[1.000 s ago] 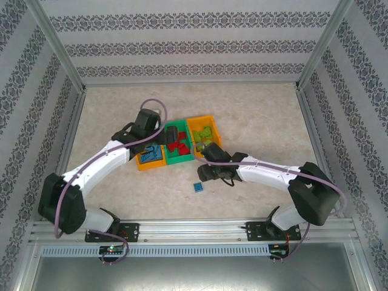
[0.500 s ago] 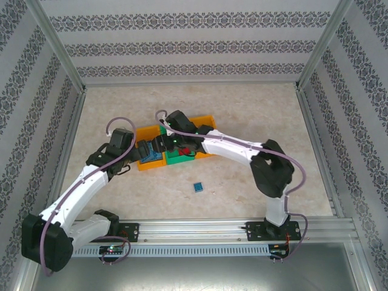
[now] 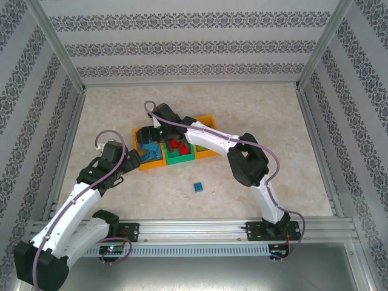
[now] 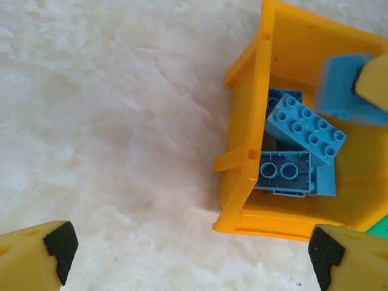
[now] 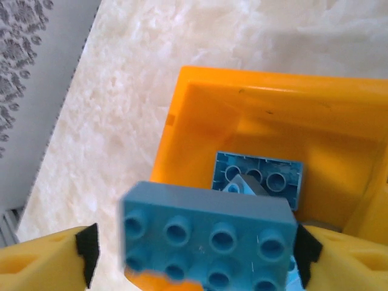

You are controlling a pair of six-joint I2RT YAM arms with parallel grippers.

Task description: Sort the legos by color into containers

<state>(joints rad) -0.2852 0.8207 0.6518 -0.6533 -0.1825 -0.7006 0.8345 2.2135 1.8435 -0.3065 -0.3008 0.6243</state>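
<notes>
My right gripper (image 5: 197, 247) hovers over the left orange container (image 5: 200, 109) with its jaws open. A light blue lego (image 5: 209, 233) sits blurred between them, with a gap at the left pad. From above, the right gripper (image 3: 144, 136) is over that container (image 3: 151, 162). Blue legos (image 4: 303, 127) lie inside the left orange container (image 4: 242, 139). My left gripper (image 4: 191, 248) is wide open and empty over bare table at the container's near corner; from above, the left gripper (image 3: 128, 165) is left of the row. Red legos (image 3: 177, 146) fill the green container (image 3: 180, 160). One blue lego (image 3: 197, 187) lies loose on the table.
The right orange container (image 3: 206, 124) is partly hidden under my right arm (image 3: 212, 138), which stretches across the whole row. Metal frame posts and patterned walls ring the table. Bare marble surface lies to the left of the containers and in front of them.
My right arm swung left from the green container to the left orange one, carrying the blue lego, and its jaws opened wider. My left arm pulled back toward the near left.
</notes>
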